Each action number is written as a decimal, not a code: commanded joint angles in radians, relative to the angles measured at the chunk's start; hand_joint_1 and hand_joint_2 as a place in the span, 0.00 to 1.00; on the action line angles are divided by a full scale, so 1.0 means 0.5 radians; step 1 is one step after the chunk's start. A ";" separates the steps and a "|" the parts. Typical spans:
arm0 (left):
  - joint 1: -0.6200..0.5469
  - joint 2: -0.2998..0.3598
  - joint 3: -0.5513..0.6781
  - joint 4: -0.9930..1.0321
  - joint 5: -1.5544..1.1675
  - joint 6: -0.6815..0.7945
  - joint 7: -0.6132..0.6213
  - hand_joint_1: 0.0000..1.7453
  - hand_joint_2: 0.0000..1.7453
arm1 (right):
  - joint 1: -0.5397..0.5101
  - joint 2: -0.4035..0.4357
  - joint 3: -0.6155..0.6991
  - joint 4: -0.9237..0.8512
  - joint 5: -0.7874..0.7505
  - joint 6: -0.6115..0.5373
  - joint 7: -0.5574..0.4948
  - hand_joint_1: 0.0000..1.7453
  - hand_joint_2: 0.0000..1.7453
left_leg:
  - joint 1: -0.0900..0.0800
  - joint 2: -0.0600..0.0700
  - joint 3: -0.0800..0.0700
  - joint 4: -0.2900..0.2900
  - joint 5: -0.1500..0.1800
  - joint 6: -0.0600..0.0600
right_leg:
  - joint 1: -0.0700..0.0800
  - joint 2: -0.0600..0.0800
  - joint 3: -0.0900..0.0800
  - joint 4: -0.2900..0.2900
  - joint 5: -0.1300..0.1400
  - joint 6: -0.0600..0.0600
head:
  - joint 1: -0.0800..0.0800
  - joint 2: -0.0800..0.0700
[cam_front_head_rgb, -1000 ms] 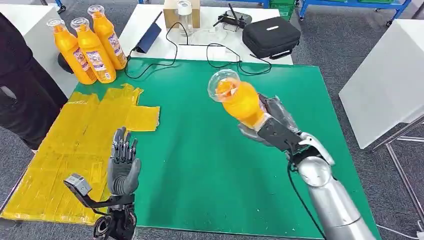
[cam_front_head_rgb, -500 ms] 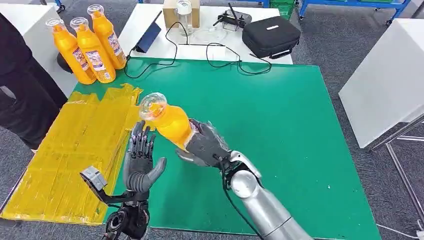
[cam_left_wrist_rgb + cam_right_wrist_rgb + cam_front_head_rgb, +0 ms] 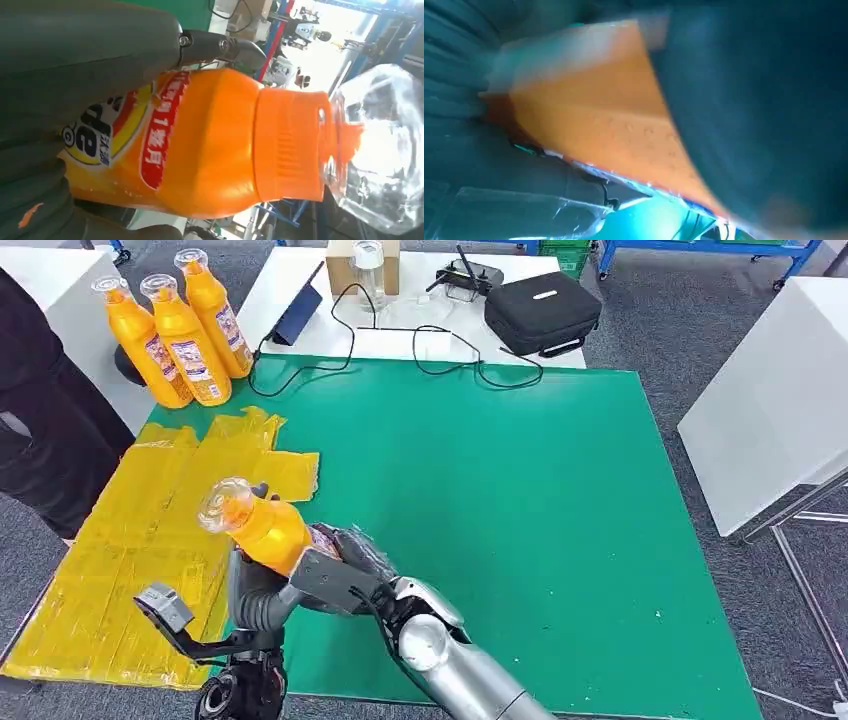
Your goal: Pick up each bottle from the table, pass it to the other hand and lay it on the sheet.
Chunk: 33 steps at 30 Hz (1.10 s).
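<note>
An orange bottle (image 3: 268, 532) with a clear cap (image 3: 222, 505) is held in the air over the right edge of the yellow sheet (image 3: 130, 530), cap pointing left and up. My right hand (image 3: 340, 575) grips its lower body. My left hand (image 3: 250, 595) sits right under and behind the bottle, mostly hidden by it. In the left wrist view the bottle (image 3: 210, 135) lies close to my left hand, which is still open. The right wrist view is a blur of orange bottle (image 3: 594, 115) against the dark hand (image 3: 749, 100). Three more orange bottles (image 3: 185, 335) stand at the far left corner.
The green mat (image 3: 520, 490) covers the table. A person in dark clothes (image 3: 40, 420) stands at the left edge. Behind the mat a white table carries a black case (image 3: 543, 312), a tablet (image 3: 298, 315), cables and a cardboard box (image 3: 345, 270).
My right arm has swung the bottle leftward and lower, from mid-table to my left hand. The left hand, open and upright before, has not closed on the bottle yet.
</note>
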 commanded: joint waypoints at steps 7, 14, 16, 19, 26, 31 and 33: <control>-0.004 0.041 -0.069 0.009 -0.011 -0.073 0.055 0.00 1.00 | -0.020 0.002 0.355 0.099 0.443 -0.116 0.252 1.00 1.00 | 0.002 -0.001 0.007 -0.001 -0.003 -0.004 | 0.002 -0.003 0.007 -0.001 -0.003 -0.004 | 0.000 0.000; -0.040 0.070 -0.105 0.077 -0.010 -0.152 0.134 0.00 1.00 | -0.061 0.002 0.347 0.152 0.553 -0.173 0.360 1.00 1.00 | -0.003 -0.006 0.020 -0.006 -0.005 -0.004 | -0.002 -0.003 0.019 -0.006 -0.005 0.002 | -0.002 0.000; -0.066 0.066 -0.123 0.153 -0.032 -0.174 0.143 0.00 1.00 | -0.057 0.002 0.334 0.184 0.593 -0.170 0.366 1.00 1.00 | -0.009 -0.005 0.011 0.003 -0.012 0.015 | -0.015 -0.007 0.026 -0.025 0.009 0.020 | -0.004 0.000; -0.089 0.053 -0.131 0.197 -0.036 -0.189 0.122 0.00 1.00 | -0.027 0.002 0.349 0.205 0.621 -0.162 0.350 1.00 1.00 | 0.010 -0.007 0.056 -0.061 0.015 -0.026 | 0.003 -0.011 0.044 -0.072 -0.003 -0.039 | 0.002 0.000; -0.067 0.047 -0.094 0.151 -0.007 -0.182 0.103 0.38 1.00 | -0.011 0.002 0.404 0.232 0.596 -0.166 0.336 1.00 1.00 | -0.001 -0.005 0.020 -0.035 0.012 -0.003 | 0.000 -0.004 0.023 -0.044 0.019 -0.014 | 0.001 0.000; -0.061 0.054 -0.079 0.175 0.041 -0.201 0.084 1.00 1.00 | -0.021 0.002 0.451 0.295 0.533 -0.215 0.340 1.00 1.00 | 0.002 -0.001 0.027 -0.031 0.008 -0.005 | 0.003 -0.005 0.027 -0.038 0.016 -0.017 | 0.000 0.000; -0.063 0.054 -0.078 0.188 0.054 -0.205 0.076 1.00 1.00 | -0.021 0.002 0.439 0.303 0.528 -0.220 0.337 1.00 1.00 | 0.003 0.000 0.022 -0.033 0.012 -0.003 | 0.004 -0.004 0.021 -0.041 0.020 -0.016 | 0.001 0.000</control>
